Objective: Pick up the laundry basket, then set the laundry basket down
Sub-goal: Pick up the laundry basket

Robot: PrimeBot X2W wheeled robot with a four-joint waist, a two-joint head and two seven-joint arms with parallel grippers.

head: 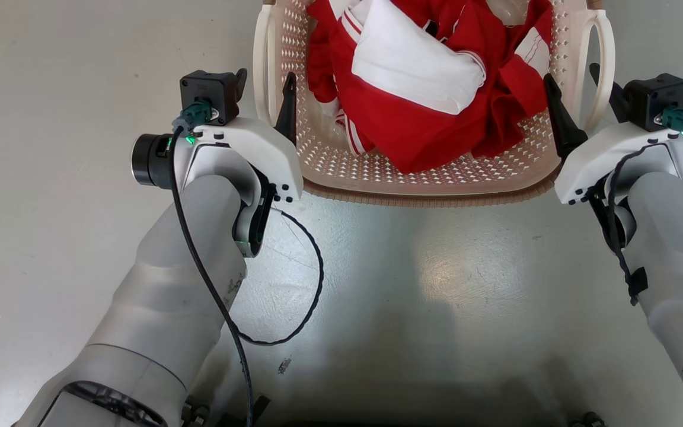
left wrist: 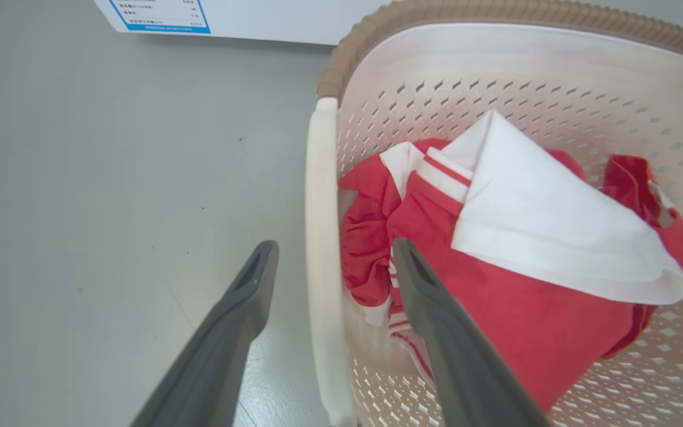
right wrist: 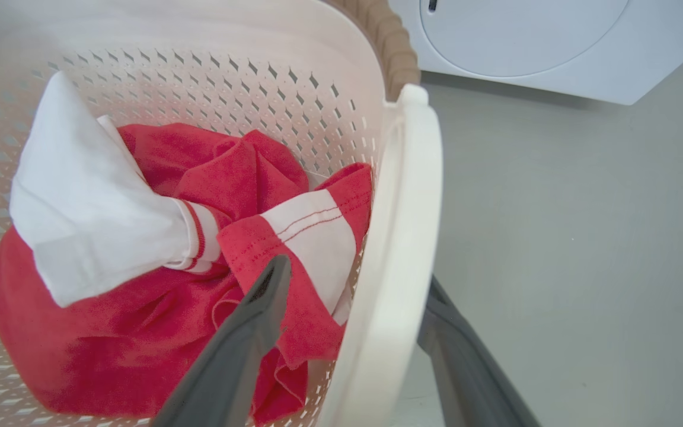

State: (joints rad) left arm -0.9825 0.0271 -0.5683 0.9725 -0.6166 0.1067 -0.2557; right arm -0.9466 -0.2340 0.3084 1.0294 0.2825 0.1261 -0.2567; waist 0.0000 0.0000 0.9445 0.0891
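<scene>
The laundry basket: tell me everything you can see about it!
The laundry basket is cream plastic with little holes, a brown woven-look rim and a white loop handle on each side. It sits upright on the grey floor, holding red-and-white clothes. The left gripper and right gripper, both open, each straddle one handle.

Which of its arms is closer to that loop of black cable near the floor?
Left. The cable loop curls right beside the left arm, just inward of its wrist. The right arm is across the floor on the other side, by the opposite handle of the basket.
</scene>
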